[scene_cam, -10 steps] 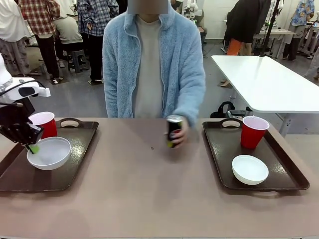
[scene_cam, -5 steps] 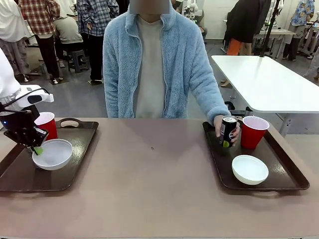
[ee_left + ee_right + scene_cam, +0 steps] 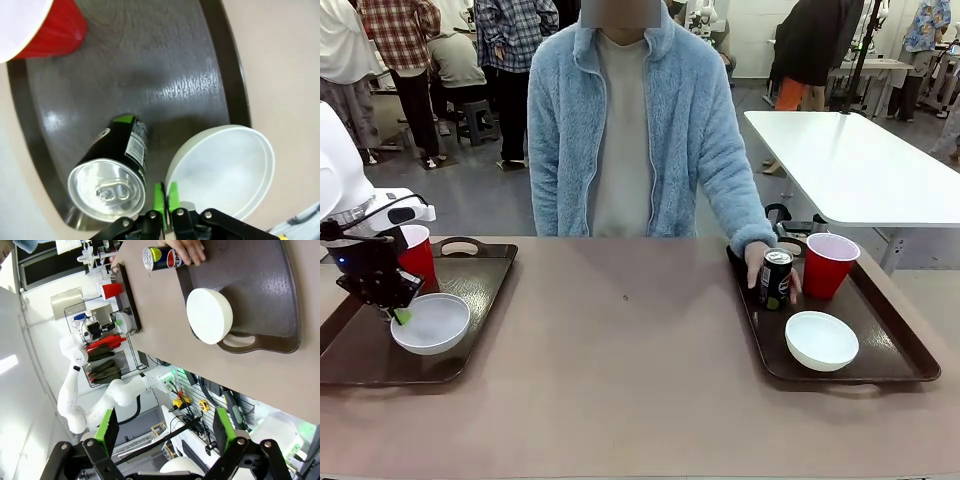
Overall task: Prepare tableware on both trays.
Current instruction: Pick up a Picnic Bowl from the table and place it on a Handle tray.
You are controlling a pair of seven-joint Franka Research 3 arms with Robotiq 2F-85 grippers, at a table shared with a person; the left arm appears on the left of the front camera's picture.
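Observation:
My left gripper [image 3: 399, 314] is shut on the left rim of a white bowl [image 3: 432, 323] over the left tray [image 3: 470, 300], in front of a red cup [image 3: 419, 256]. In the left wrist view the green pads [image 3: 159, 196] of my left gripper [image 3: 165, 194] pinch the bowl's [image 3: 227, 167] rim, beside an upright dark can [image 3: 116, 172], the red cup [image 3: 47, 27] and the tray [image 3: 150, 75]. On the right tray [image 3: 895, 345], a person's hand [image 3: 754, 266] holds a Pepsi can [image 3: 777, 278] next to a red cup [image 3: 829, 265] and a white bowl [image 3: 821, 340]. My right gripper [image 3: 165, 432] hangs open, off to the side of that bowl [image 3: 210, 315].
The brown table [image 3: 620, 380] lies bare between the trays. The person in a light blue fleece [image 3: 630, 120] stands at the far edge. A white table [image 3: 850, 160] stands behind on the right, with other people farther back.
The person carried the can from the table's middle to the right tray and set it down. My left gripper shifted the bowl slightly right and lower on the left tray.

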